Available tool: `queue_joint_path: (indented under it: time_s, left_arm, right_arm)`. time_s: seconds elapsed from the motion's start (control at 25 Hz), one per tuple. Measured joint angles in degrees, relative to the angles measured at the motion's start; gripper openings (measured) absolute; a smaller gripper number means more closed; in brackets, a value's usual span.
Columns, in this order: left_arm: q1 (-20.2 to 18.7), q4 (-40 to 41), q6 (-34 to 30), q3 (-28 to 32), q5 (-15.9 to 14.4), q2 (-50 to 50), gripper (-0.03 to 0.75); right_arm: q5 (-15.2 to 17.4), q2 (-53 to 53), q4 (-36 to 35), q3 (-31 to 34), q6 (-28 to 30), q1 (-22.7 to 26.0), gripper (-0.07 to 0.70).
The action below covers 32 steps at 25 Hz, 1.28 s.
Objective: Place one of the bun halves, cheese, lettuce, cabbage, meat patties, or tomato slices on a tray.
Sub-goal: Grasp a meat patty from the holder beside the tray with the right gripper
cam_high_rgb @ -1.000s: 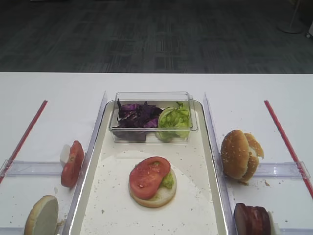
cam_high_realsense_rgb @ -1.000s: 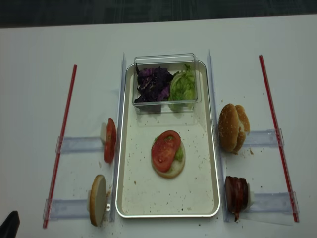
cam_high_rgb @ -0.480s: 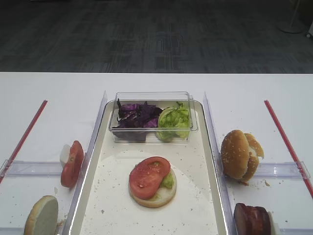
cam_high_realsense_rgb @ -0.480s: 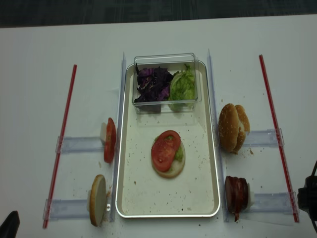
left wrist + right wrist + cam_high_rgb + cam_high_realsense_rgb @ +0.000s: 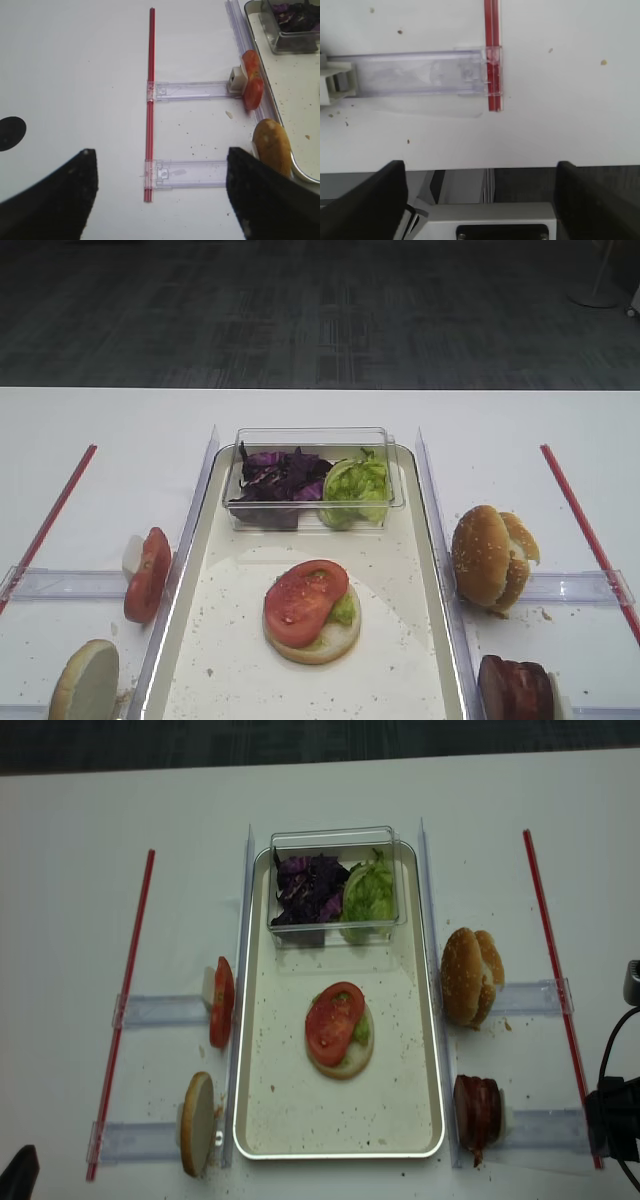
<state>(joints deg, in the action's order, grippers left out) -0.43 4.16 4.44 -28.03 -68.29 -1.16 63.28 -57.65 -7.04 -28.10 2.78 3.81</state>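
left black gripper [image 5: 160,200]: jaws spread, empty
cream speckled silver-rimmed tray [image 5: 290,1110]: centre, holds pale bun half [image 5: 345,1060] topped by red tomato slice [image 5: 333,1023]
right black gripper [image 5: 480,200]: newly in overhead view at right edge, jaws apart, empty
writing: none legible

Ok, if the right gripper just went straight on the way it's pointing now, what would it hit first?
Most likely the bare white table, just short of the clear plastic rail and the red strip at its end. The right gripper is open and empty; depth is hard to judge.
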Motion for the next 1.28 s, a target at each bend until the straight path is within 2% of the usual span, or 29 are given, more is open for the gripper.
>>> queue_joint_path:
  time_s: [0.6,0.88,1.28]
  left_arm:
    - [0.0,0.0,0.0,0.0,0.0,0.0,0.493]
    - [0.0,0.0,0.0,0.0,0.0,0.0,0.493]
    - [0.0,0.0,0.0,0.0,0.0,0.0,0.493]
  right_arm:
    - [-7.51,-8.23,0.0,-0.54,0.46,0.0,0.615]
    - [-7.95,-11.66,0.0,-3.7,0.5,0.0,0.615]
    - [-5.98,-14.26,-0.65,-6.86,0.6,0.0,0.615]
